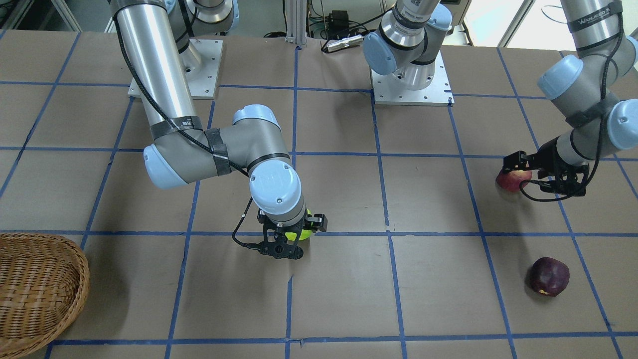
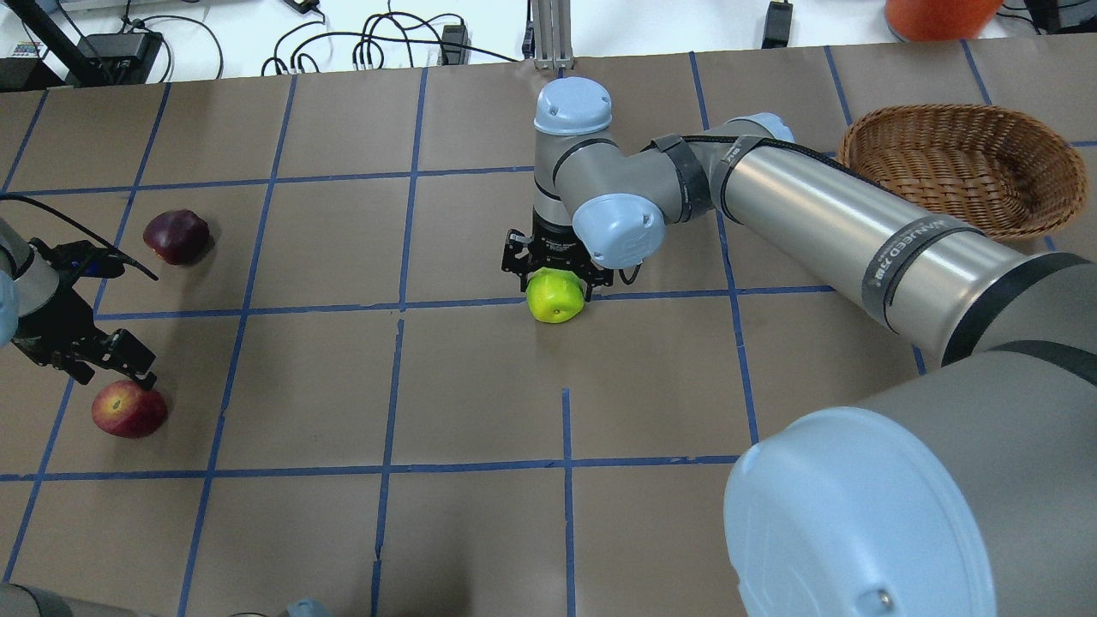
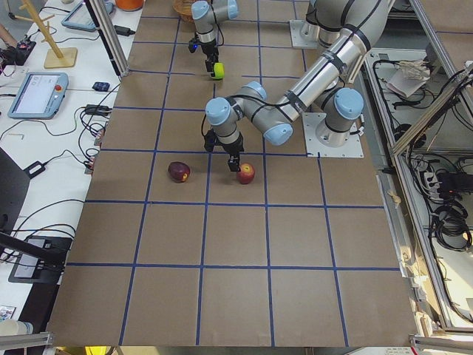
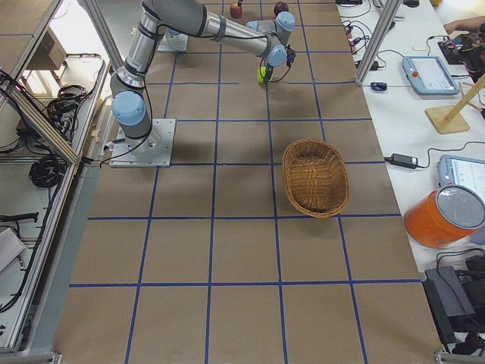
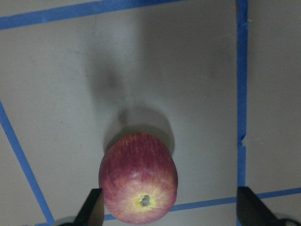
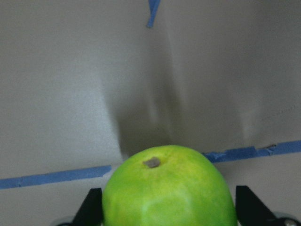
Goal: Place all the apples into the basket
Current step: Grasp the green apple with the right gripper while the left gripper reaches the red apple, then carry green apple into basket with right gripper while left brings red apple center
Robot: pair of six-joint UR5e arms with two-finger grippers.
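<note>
**Apple vs. claw line-up: green one is centred, red one isn't**

The green apple (image 2: 555, 296) is sat on the table (image 2: 480, 394) right between the fingers (image 6: 93, 208) of the right gripper (image 6: 168, 212), which is pointed straight down and spread wide. In the right wrist view the gap is filled edge to edge by the fruit, so it's about as centred as it gets. No real squeeze can be made out, so it's read as straddled rather than pinched.

What matters for the carry is where the wicker basket (image 2: 960, 171) sits. It's off to the robot's right of the green apple and further out from the base, well apart from it. None of the three apples is in it so far.

On the other side, the left gripper (image 5: 170, 209) is spread open too and held close over the red apple (image 5: 138, 178). That apple isn't centred, though. In the left wrist view it's tucked up against one finger, with a big gap left on the other side. A sideways shift is probably needed before a close would catch it cleanly.

The dark maroon apple (image 2: 176, 236) is lying near the red one, a bit further out from the robot, with nothing touching it.

Both of those are at the far end of the table from the basket. So the right arm is by far the nearer one to the basket, and the green apple looks like the short trip.
</note>
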